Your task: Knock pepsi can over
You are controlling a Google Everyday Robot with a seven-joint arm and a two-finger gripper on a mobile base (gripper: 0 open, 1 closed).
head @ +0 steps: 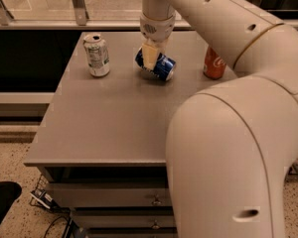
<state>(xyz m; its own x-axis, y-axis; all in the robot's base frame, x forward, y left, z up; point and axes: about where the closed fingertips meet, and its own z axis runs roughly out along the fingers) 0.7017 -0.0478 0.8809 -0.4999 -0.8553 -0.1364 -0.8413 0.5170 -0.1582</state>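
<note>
The pepsi can [163, 67] is dark blue and is held tilted in my gripper just above the grey table [114, 118], near the back middle, with one end pointing to the back left. My gripper [150, 58] comes down from above on the white arm and sits right over the can's left part, touching it. The gripper hides part of the can's top side.
A white and green can [97, 54] stands upright at the back left. An orange-red Coca-Cola can [213, 66] stands at the back right, partly behind my arm [228, 133], which fills the right half of the view. Drawers [114, 200] lie under the table front.
</note>
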